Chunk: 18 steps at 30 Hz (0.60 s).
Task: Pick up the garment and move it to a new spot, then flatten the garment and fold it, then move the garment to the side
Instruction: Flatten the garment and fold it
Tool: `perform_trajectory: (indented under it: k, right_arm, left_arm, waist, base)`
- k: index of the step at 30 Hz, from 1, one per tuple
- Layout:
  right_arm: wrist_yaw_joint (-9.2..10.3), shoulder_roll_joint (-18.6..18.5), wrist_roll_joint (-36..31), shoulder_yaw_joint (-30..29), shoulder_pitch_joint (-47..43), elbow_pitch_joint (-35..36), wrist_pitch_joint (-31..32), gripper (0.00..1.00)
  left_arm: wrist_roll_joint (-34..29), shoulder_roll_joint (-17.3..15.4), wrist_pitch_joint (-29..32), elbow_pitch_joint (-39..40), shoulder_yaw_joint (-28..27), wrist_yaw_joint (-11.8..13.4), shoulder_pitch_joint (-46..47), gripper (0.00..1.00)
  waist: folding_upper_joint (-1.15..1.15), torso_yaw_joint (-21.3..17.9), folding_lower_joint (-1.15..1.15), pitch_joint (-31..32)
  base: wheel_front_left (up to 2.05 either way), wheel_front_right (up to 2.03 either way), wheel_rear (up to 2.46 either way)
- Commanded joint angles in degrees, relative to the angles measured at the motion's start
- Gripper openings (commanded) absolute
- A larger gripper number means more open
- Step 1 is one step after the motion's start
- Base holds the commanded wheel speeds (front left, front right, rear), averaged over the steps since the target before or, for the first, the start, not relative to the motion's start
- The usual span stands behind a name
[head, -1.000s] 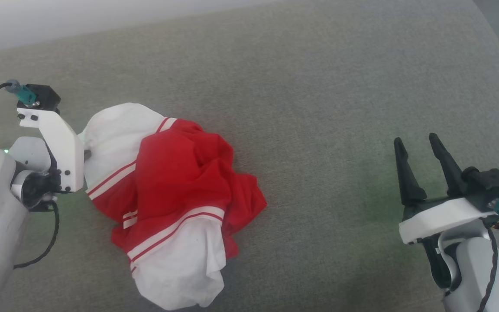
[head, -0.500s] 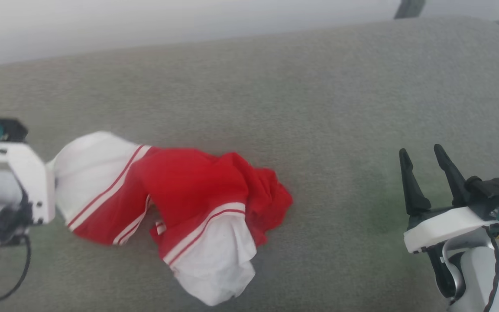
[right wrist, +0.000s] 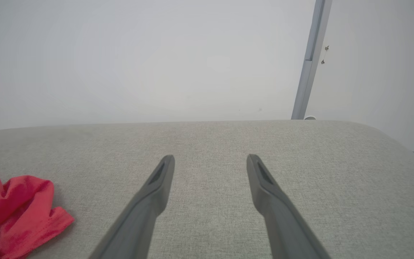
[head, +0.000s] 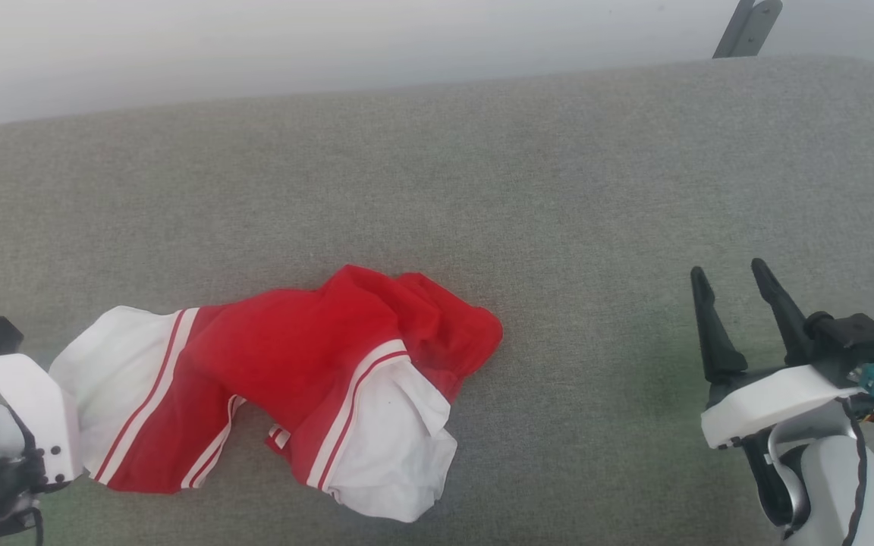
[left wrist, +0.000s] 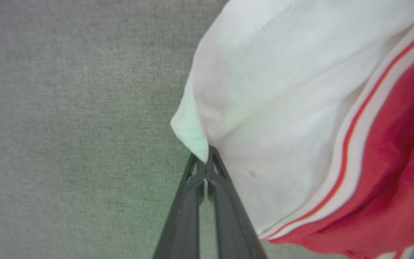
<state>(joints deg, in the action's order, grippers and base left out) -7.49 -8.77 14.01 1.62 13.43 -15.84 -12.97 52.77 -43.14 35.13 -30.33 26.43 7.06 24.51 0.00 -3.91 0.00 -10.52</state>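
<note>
Now, the small red jersey-style shirt with white sleeves and white-striped trim (head: 278, 394) lies rumpled on the grey fabric-covered bench (head: 558, 174), down toward its near-left corner and drawn out sideways. One white sleeve reaches for the bench's left edge. The other white sleeve is bunched toward the near edge, and the red body is heaped between them. No print on show from here.

And look at the left gripper (left wrist: 205, 162): its two long dark fingers are pressed together, pinching the very tip of that left-hand white sleeve. In the head view its white wrist bracket (head: 20, 409) sits right against the shirt's left end. Whether that sleeve tip is lifted off the fabric, I cannot tell.

Over to the right gripper (head: 729, 284), well apart from the shirt near the bench's right edge. Its fingers are spread, with nothing between them, and they point at the far edge. Its own camera catches a red fold of the shirt (right wrist: 13, 212) at the lower left, well clear of the fingers, with a pale wall (right wrist: 156, 54) beyond the bench.
</note>
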Motion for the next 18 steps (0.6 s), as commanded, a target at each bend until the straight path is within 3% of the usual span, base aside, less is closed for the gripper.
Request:
perform_trajectory:
  k: [1, 3, 4, 5, 6, 7, 8, 18]
  right_arm:
    - [0.0, -0.08, 0.12, 0.52, -0.32, 0.14, 0.44, 1.0]
    - [0.0, -0.3, 0.26, 0.97, -0.46, 0.08, 0.68, 1.0]
    - [0.0, -0.37, 0.35, 1.23, -0.56, -0.04, 0.8, 1.0]
    - [0.0, -0.49, 0.43, 1.41, -0.66, -0.14, 0.98, 1.0]
    - [0.0, -0.61, 0.5, 1.53, -0.85, -0.17, 0.94, 1.0]
    - [0.0, -0.72, 0.53, 1.67, -1.08, -0.2, 1.1, 1.0]
    - [0.0, -0.81, 0.49, 2.0, -1.28, -0.15, 1.28, 1.0]
    - [0.0, -2.66, 1.93, 6.67, -3.03, 1.18, 3.81, 1.0]
  left_arm:
    - [0.28, 0.81, -0.56, -0.53, -0.02, -0.02, -1.26, 0.0]
    - [0.42, 1.79, -2.31, -0.48, -0.31, -0.61, -1.13, 0.0]
    - [0.34, 2.06, -3.21, -0.67, -0.52, -0.58, -1.03, 0.22]
    - [0.43, 2.29, -3.85, -0.81, -0.68, -0.58, -0.86, 0.3]
    - [0.3, 2.44, -4.47, -0.82, -0.73, -0.72, -0.67, 0.54]
    - [0.2, 2.64, -4.97, -0.72, -0.75, -0.86, -0.46, 0.95]
    - [0.34, 2.78, -5.47, -0.6, -0.93, -1.03, -0.36, 1.0]
    - [-2.12, 2.39, -12.19, 4.56, -1.43, -0.69, -1.53, 1.0]
  waist:
    - [0.0, 0.05, 0.0, 0.2]
    - [0.0, 0.25, 0.0, 0.58]
    - [0.0, 0.39, 0.0, 0.84]
    - [0.0, 0.55, 0.0, 1.13]
    - [0.0, 0.78, 0.0, 1.49]
    - [0.0, 1.07, 0.0, 1.88]
    - [0.0, 1.34, 0.0, 2.3]
    - [0.0, 4.89, 0.0, 6.53]
  base:
    - [0.0, 0.0, 0.0]
    - [0.0, 0.0, 0.0]
    - [0.0, 0.0, 0.0]
    - [0.0, 0.0, 0.0]
    - [0.0, 0.0, 0.0]
    - [0.0, 0.0, 0.0]
    - [0.0, 0.0, 0.0]
    - [0.0, 0.0, 0.0]
